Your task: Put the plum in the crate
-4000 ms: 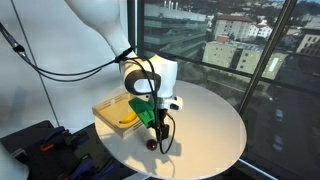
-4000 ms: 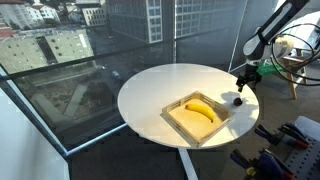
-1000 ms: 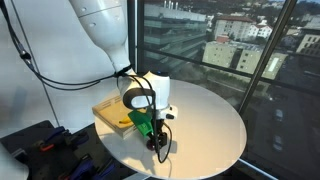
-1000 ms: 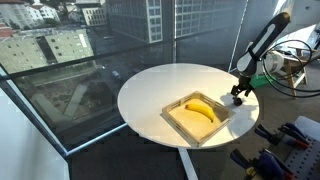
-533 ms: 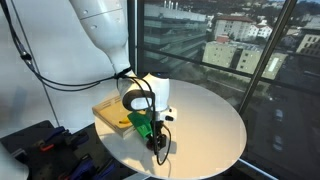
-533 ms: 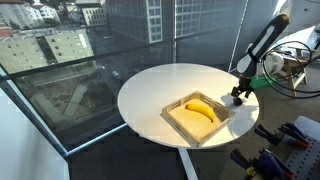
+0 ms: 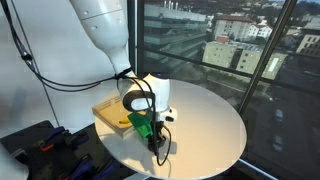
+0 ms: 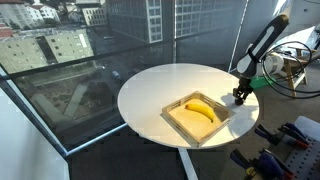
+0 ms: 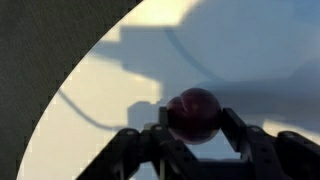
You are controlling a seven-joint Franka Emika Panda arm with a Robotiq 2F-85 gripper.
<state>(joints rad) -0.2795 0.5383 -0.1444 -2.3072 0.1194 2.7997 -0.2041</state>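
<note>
The plum [image 9: 193, 113] is a small, round, dark reddish-purple fruit sitting between my two black fingers in the wrist view. My gripper [image 9: 193, 122] is shut on it, down at the surface of the round white table [image 7: 205, 120]. In both exterior views the gripper [image 7: 158, 146] [image 8: 238, 98] stands low near the table's edge, and its fingers partly hide the plum. The crate [image 8: 198, 117] is a shallow light-wood tray next to the gripper, with a yellow banana [image 8: 200, 109] lying in it. In an exterior view the crate [image 7: 106, 113] shows partly behind the arm.
Floor-to-ceiling windows surround the table, with city buildings outside. Dark clamps sit on a stand beside the table. The table edge [image 9: 80, 110] runs close to the gripper on one side.
The fingers have closed onto the plum over the last second. Before that, the arm lowered the gripper.
</note>
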